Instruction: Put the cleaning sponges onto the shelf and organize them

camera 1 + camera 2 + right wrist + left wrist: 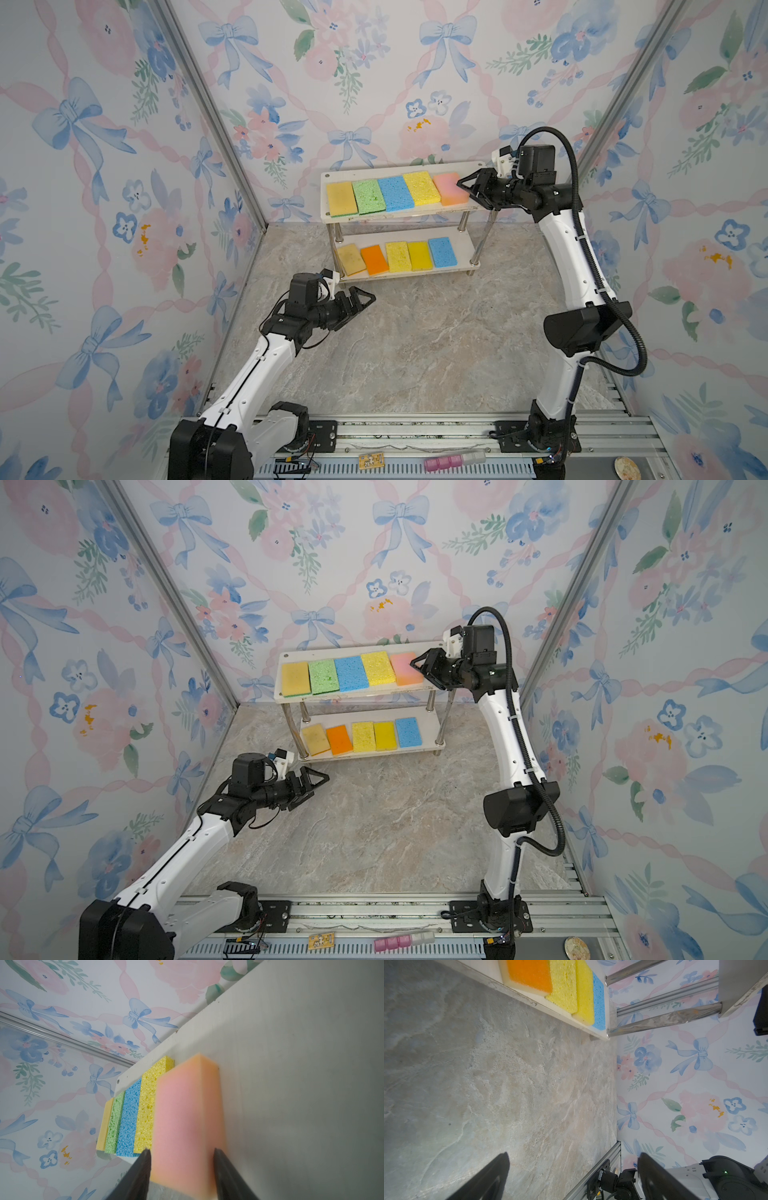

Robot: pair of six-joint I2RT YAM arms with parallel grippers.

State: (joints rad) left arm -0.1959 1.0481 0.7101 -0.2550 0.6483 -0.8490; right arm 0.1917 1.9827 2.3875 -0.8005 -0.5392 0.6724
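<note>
Shelf (374,172) stood at the back of the surface (415,332), against the rear wall. All ten sponges were on it, five per board, laid side by side. Top board, left to right in both top views: tan-yellow sponge (341,198), green sponge (368,196), blue sponge (395,193), yellow sponge (422,188), pink sponge (446,189) (187,1118) at the right end. Lower board: lower tan sponge (351,259) slightly skewed, orange sponge (374,259), porous yellow sponge (398,256), smooth yellow sponge (419,255), lower blue sponge (442,252). Right end effector (464,189) (181,1150) sat at the top board's right end, partly closed, fingers at the right edge of the pink sponge, which lay flat just beside the yellow one. Left end effector (368,303) (573,1154) hung low over the surface near the shelf's front left corner, jaws spread wide, nothing in them
</note>
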